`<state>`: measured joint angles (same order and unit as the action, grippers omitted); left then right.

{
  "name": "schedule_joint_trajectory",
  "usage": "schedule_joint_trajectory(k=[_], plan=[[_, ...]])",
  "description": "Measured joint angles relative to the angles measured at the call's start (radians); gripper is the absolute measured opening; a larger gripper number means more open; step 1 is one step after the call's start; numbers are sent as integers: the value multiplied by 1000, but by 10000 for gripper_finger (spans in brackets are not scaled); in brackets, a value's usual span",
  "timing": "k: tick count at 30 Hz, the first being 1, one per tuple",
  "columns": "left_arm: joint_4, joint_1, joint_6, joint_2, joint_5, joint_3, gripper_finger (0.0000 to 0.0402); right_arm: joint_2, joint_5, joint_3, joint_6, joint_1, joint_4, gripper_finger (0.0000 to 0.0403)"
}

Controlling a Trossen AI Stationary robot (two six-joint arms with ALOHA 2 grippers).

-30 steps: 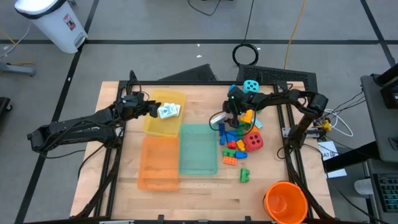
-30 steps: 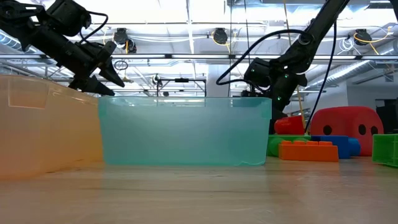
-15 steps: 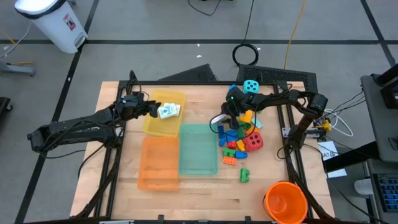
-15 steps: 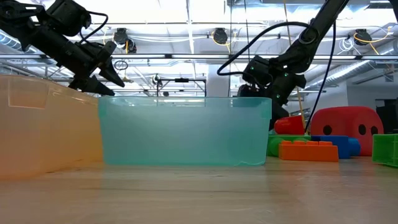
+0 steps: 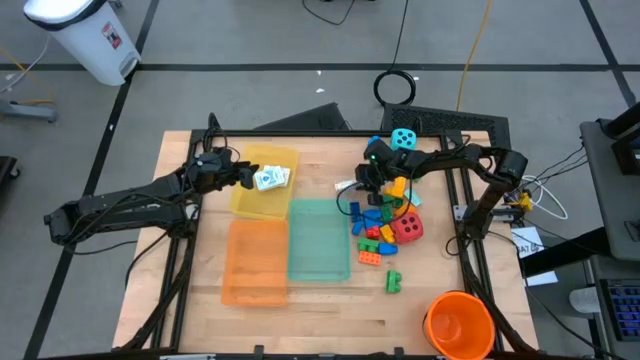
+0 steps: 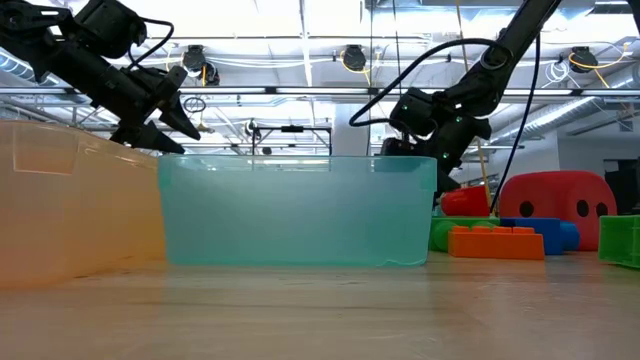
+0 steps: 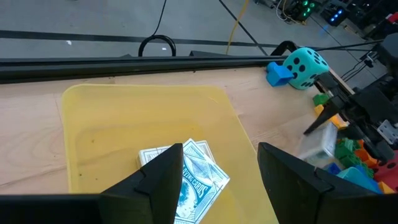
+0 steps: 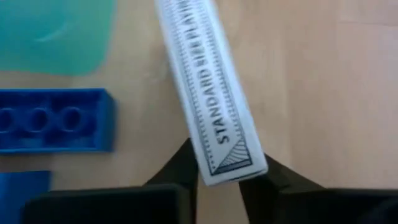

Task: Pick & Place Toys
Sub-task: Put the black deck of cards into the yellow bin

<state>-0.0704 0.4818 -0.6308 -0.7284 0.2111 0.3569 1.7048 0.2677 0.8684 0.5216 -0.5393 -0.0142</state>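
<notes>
My right gripper [image 8: 224,168] is shut on a white playing-card box [image 8: 208,87], which shows in the high view as a small white shape [image 5: 345,186] at the left edge of the brick pile [image 5: 380,225]. A blue brick [image 8: 53,121] lies on the wood beside it. My left gripper [image 7: 221,155] hangs open over the yellow tray [image 7: 124,106], where playing-card boxes [image 7: 193,177] lie one on top of another. A teal die [image 5: 403,138] sits behind the pile and a red die [image 5: 408,228] at its right. My right gripper pinches the card box between its two fingers at the end nearest the wrist [image 8: 233,163]. One finger lies on each broad face, and the narrow printed side shows between them. The fingers slant down from the table's right, along the box. Whether the box touches the table I cannot tell.
A teal tray [image 5: 318,240] and an orange tray [image 5: 255,262] stand side by side in front of the yellow one. A lone green brick [image 5: 393,282] lies toward the near edge. The orange bucket [image 5: 460,323] stands at the near right corner.
My right gripper has shut on the card box at the left edge of the brick pile and has rolled a little at the wrist, staying in place.
</notes>
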Motion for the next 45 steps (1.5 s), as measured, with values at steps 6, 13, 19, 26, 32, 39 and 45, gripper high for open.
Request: schedule_joint_trajectory(k=[6,13,19,26,32,39,45], plan=[[-1,0,0,0,7,0,214,-44,-50,-1,4,-5,-12,20],[25,0,5,0,22,-1,214,-212,-163,-1,-105,4,-10,23],[188,-33,62,-30,-63,-1,214,-319,-12,-1,-301,16,18,21],[593,-192,253,-246,-125,-1,214,-317,19,-1,-342,141,72,22],[840,-291,394,-453,-125,31,214,-316,-78,-1,-353,252,113,22],[747,-353,514,-649,-158,224,214,-316,-111,-1,-345,297,119,22],[603,-393,626,-765,-155,376,214,-316,-110,-1,-345,299,115,22]])
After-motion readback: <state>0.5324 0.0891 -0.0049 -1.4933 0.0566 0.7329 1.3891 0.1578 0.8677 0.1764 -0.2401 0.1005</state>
